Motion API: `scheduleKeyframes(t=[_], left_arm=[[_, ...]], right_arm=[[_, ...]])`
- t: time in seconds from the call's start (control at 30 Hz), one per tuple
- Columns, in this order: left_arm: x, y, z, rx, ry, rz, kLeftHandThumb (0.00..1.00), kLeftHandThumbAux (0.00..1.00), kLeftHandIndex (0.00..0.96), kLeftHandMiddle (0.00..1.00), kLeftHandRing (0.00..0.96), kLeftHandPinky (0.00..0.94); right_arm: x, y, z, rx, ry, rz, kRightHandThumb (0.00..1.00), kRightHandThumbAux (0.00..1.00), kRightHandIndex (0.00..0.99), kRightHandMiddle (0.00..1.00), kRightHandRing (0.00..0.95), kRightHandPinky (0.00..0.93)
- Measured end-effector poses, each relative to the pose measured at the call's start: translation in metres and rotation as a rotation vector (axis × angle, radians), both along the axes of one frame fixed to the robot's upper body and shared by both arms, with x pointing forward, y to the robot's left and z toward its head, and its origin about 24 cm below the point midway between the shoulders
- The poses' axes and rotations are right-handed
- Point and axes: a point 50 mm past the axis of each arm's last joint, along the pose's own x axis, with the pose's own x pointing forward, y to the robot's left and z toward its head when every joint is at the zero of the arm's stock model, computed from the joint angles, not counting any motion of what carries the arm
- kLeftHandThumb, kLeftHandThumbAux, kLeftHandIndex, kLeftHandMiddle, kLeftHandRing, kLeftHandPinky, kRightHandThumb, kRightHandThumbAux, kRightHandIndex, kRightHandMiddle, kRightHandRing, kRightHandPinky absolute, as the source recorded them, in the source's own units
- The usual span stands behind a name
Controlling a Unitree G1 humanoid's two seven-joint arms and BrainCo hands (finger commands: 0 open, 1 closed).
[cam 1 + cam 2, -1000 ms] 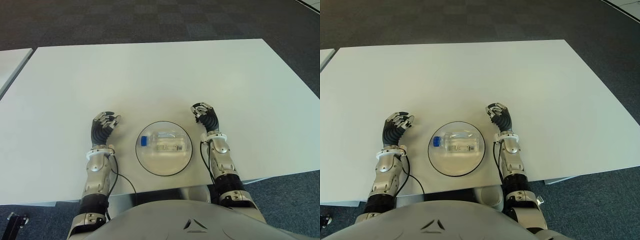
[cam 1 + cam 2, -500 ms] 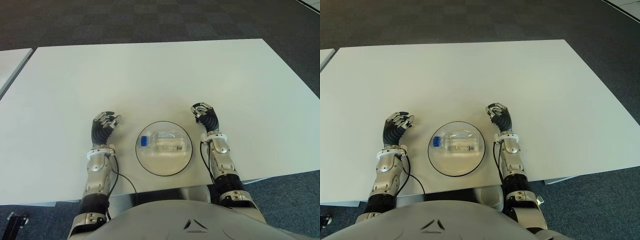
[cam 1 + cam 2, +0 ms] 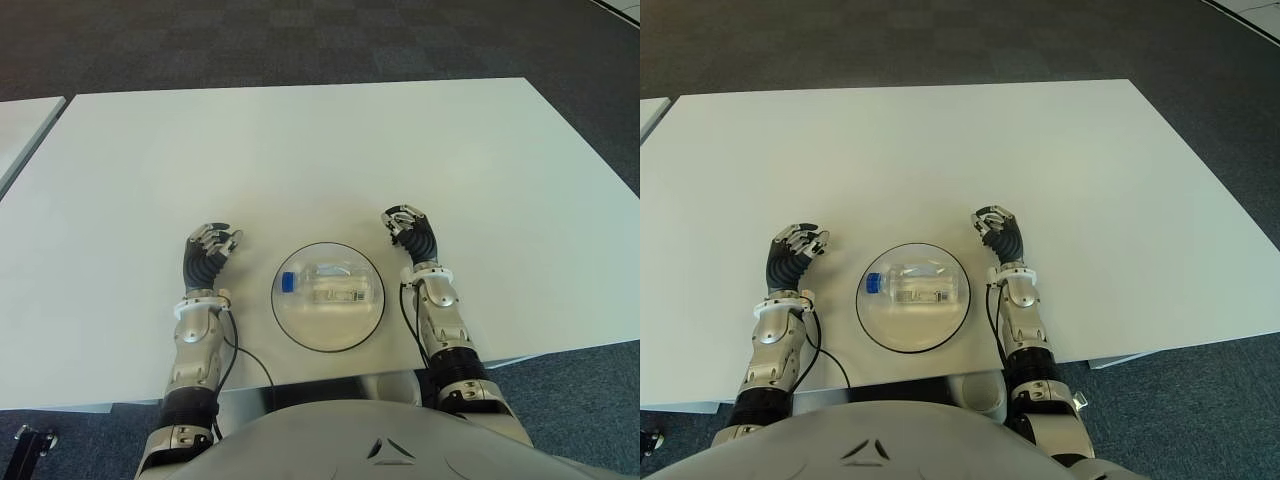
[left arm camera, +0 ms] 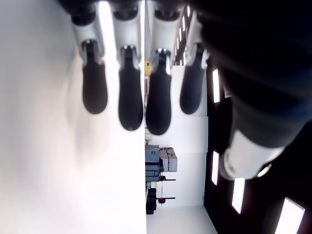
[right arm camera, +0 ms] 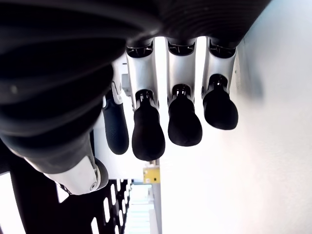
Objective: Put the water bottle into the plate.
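A clear water bottle (image 3: 326,284) with a blue cap lies on its side inside a round clear plate (image 3: 300,325), cap toward my left. The plate sits near the table's front edge, between my two hands. My left hand (image 3: 209,248) shows a short way left of the plate, fingers (image 4: 131,97) relaxed and holding nothing. On the plate's other side, just past its rim, my right hand (image 3: 408,229) is likewise relaxed, and its fingers (image 5: 146,131) grip nothing. Neither hand touches the bottle or the plate.
The white table (image 3: 300,150) stretches far ahead and to both sides. A second white table's corner (image 3: 20,120) shows at the far left. Dark carpet (image 3: 300,40) lies beyond the table.
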Motion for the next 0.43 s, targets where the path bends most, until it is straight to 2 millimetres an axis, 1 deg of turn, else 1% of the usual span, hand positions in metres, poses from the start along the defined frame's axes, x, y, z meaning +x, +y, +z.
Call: scheduleKeyframes(t=[0.43], left_arm=[[0.0017, -0.0005, 0.0003, 0.002, -0.013, -0.002, 0.709, 0.711, 0.434, 0.585, 0.561, 0.548]], right_arm=[[0.001, 0.0014, -0.0005, 0.001, -0.006, -0.01, 0.704, 0.729, 0.437, 0.743, 0.734, 0.719]])
